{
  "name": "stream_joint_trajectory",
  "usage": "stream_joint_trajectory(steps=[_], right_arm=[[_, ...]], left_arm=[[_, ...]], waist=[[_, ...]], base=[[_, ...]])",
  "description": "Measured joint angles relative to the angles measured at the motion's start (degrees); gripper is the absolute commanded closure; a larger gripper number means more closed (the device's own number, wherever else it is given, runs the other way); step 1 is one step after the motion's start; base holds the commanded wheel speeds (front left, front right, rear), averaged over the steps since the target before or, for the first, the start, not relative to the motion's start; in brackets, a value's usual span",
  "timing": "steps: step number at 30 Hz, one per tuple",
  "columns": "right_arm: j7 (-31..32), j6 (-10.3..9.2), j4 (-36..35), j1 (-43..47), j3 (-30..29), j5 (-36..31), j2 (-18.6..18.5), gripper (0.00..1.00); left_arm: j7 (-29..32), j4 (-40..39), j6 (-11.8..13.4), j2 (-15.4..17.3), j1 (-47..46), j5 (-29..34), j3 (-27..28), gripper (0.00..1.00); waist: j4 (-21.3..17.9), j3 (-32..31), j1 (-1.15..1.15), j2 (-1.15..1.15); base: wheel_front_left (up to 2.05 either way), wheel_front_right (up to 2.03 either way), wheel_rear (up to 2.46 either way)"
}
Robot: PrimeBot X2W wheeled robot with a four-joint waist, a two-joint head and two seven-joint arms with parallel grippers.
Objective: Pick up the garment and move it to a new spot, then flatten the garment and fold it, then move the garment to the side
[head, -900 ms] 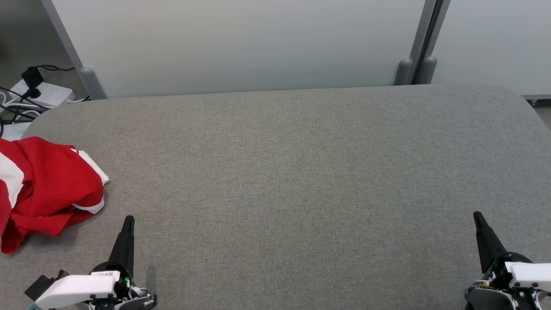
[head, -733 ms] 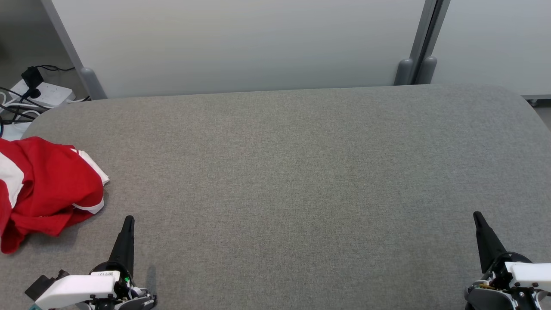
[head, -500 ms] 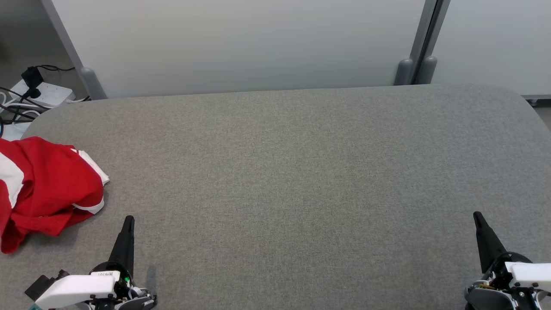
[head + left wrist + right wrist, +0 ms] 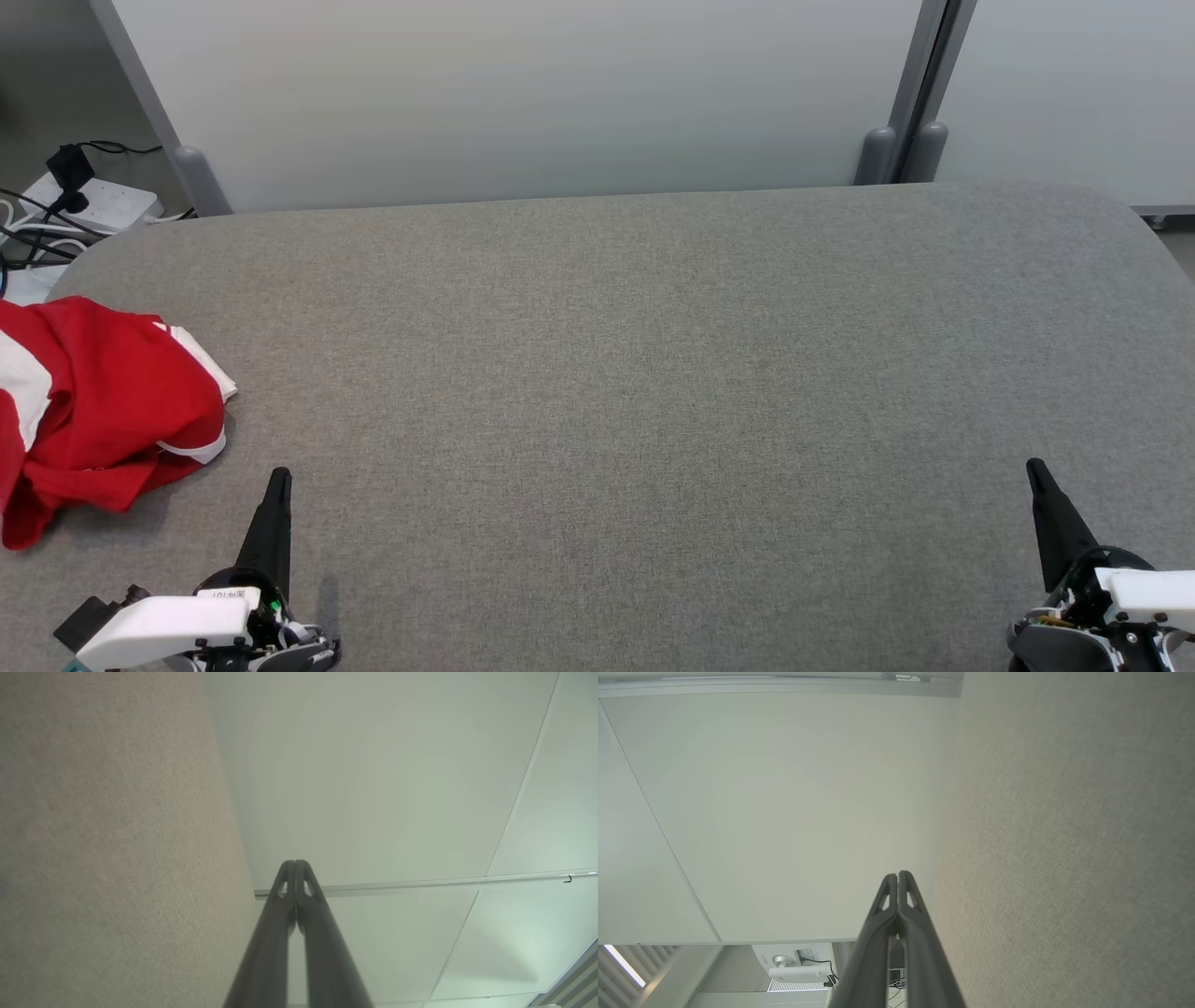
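Observation:
A crumpled red garment with white trim lies at the far left edge of the grey fabric table, partly cut off by the frame. My left gripper rests shut near the table's front left, just below and right of the garment, touching nothing. In the left wrist view its fingertips press together with nothing between them. Near the front right, far from the garment, my right gripper is also shut and empty. The right wrist view has its tips closed as well.
White partition panels with grey posts stand behind the table. A white power strip with black cables lies on the floor beyond the back left corner. The table's wide grey middle lies between the two grippers.

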Motion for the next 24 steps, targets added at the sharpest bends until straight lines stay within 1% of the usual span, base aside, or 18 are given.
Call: stream_joint_trajectory(steps=[6,7,11,17,24], right_arm=[[0.00,0.00,0.00,0.00,0.00,0.00,0.00,1.00],[0.00,0.00,0.05,0.01,0.01,0.00,0.01,0.00],[-0.02,-0.09,2.03,1.71,0.36,-0.03,0.80,0.00],[-0.12,-0.16,1.81,2.08,0.47,-0.18,0.88,0.00],[-1.13,-0.16,1.29,2.07,0.79,-0.47,0.51,0.00]], left_arm=[[0.00,0.00,0.00,0.00,0.00,0.00,0.00,1.00],[0.00,0.04,0.00,0.00,0.01,0.00,-0.01,0.00],[-0.11,2.13,0.10,-0.65,1.98,0.01,-0.13,0.00],[-0.36,1.91,0.10,-0.91,2.37,0.01,-0.37,0.00],[-1.18,1.38,0.10,-0.91,2.30,0.09,-0.86,0.00]], waist=[[0.00,0.00,0.00,0.00],[0.00,0.00,0.00,0.00],[-0.01,0.03,0.00,0.00],[0.00,-0.07,0.05,0.00],[-0.01,0.07,0.02,0.00]], base=[[0.00,0.00,0.00],[0.00,0.00,0.00],[0.00,0.00,0.00],[0.00,0.00,0.00],[0.00,0.00,0.00]])
